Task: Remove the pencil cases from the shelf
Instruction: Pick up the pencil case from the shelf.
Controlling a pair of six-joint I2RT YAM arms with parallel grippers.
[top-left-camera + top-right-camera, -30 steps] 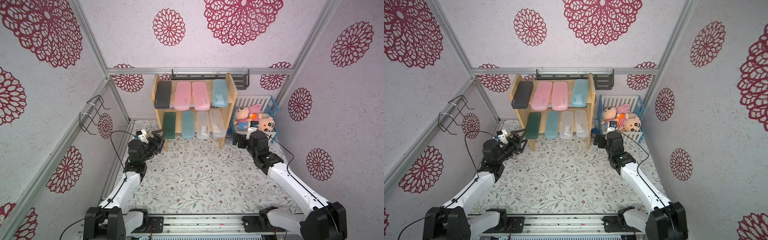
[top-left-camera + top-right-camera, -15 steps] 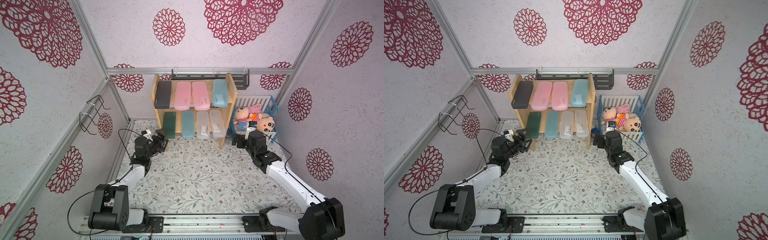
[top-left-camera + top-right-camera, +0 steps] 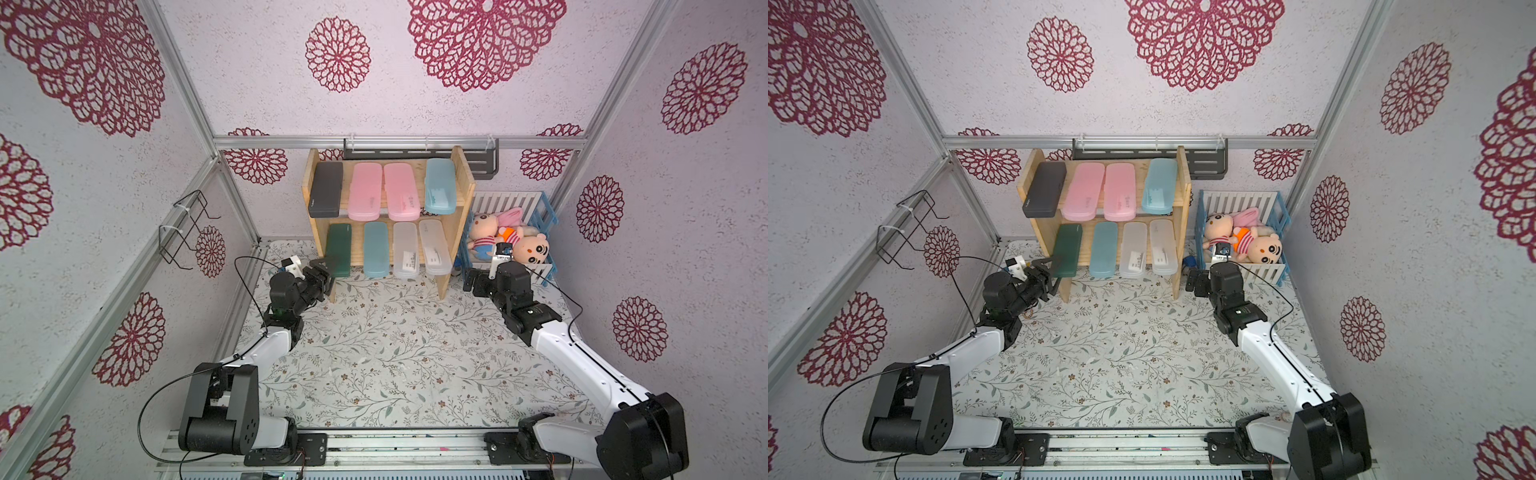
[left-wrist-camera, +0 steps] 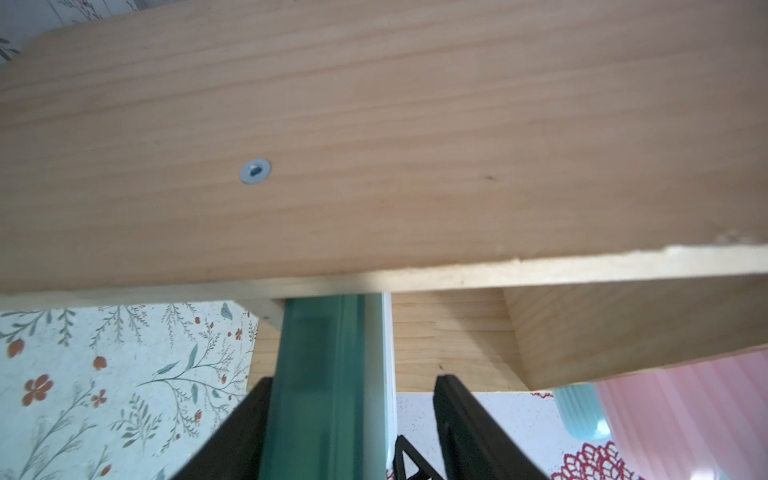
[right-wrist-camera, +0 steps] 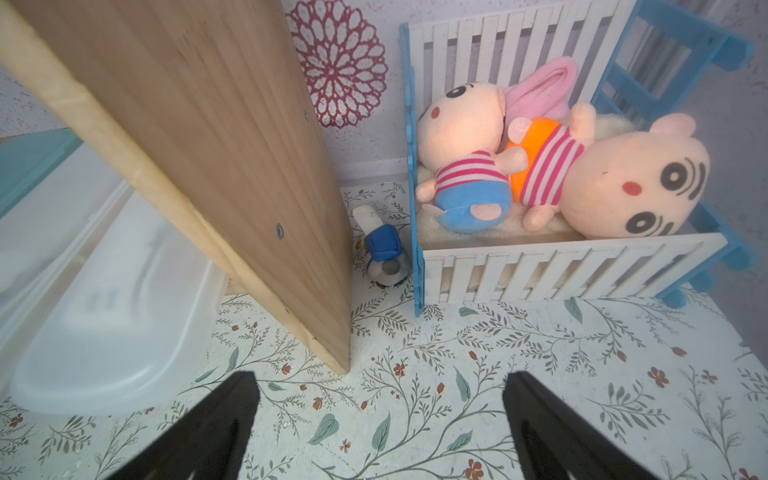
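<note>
The wooden shelf (image 3: 463, 216) holds several pencil cases. Black (image 3: 326, 195), two pink (image 3: 365, 197) and light blue (image 3: 439, 192) ones lie on the upper tier. Dark green (image 3: 338, 251), light blue (image 3: 376, 249) and two clear (image 3: 406, 249) ones lie below. My left gripper (image 3: 326, 268) is at the dark green case's front end. In the left wrist view that case (image 4: 316, 374) stands between the jaws of the left gripper (image 4: 353, 380); one finger touches it, the other stays apart. My right gripper (image 5: 379, 376) hangs open over the mat beside the shelf's right leg (image 5: 232, 145).
A blue-and-white slatted crate (image 3: 505, 199) with plush toys stands right of the shelf. A small blue and white toy (image 5: 382, 249) lies between them. A dark grey rack (image 3: 482, 162) hangs behind the shelf; a wire rack (image 3: 183, 232) hangs on the left wall.
My left arm has reached forward to the shelf's lower tier, and its jaws have narrowed around the dark green case's end. The right arm has barely moved.
</note>
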